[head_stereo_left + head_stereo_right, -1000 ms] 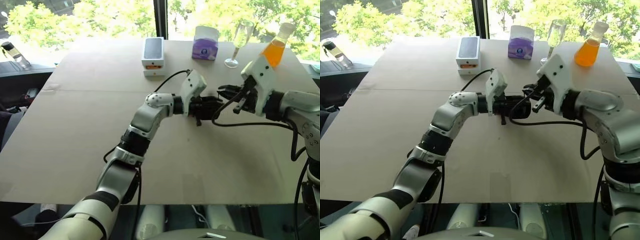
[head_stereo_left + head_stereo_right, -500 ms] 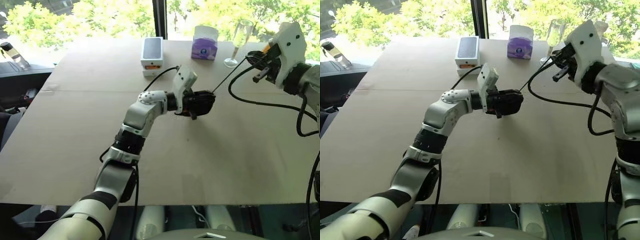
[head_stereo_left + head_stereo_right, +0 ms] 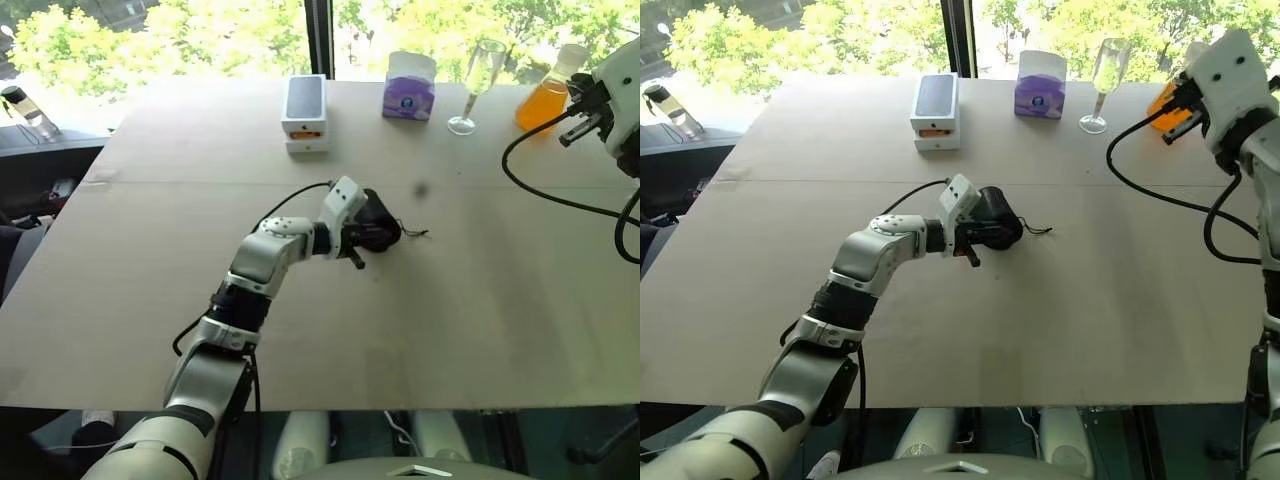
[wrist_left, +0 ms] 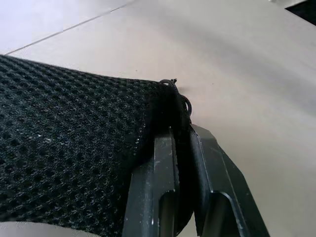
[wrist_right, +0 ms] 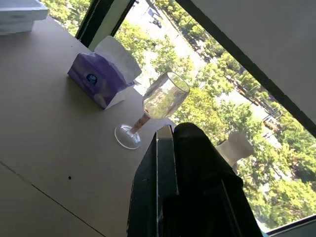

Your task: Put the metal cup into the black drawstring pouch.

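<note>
The black drawstring pouch [image 3: 380, 222] sits low at the middle of the table [image 3: 480, 300], bulging and round. My left gripper [image 3: 362, 240] is shut on its edge. Up close, the two fingers [image 4: 164, 163] pinch the black mesh fabric [image 4: 74, 148] at its gathered mouth. A short slack cord [image 3: 412, 233] trails from the pouch onto the table. The metal cup is hidden. My right gripper [image 3: 1182, 97] hangs high at the far right by the orange flask, shut and holding nothing; its fingers [image 5: 165, 148] are pressed together.
Along the far edge stand a white phone box [image 3: 306, 112], a purple tissue pack [image 3: 410, 88], a tall glass flute [image 3: 478, 85] and a flask of orange liquid [image 3: 546, 98]. A small bottle [image 3: 25, 108] stands off the table's left.
The right gripper let go of the taut cord and swung up and to the right. The left gripper sank toward the table and leftward with the pouch. The cord now lies slack.
</note>
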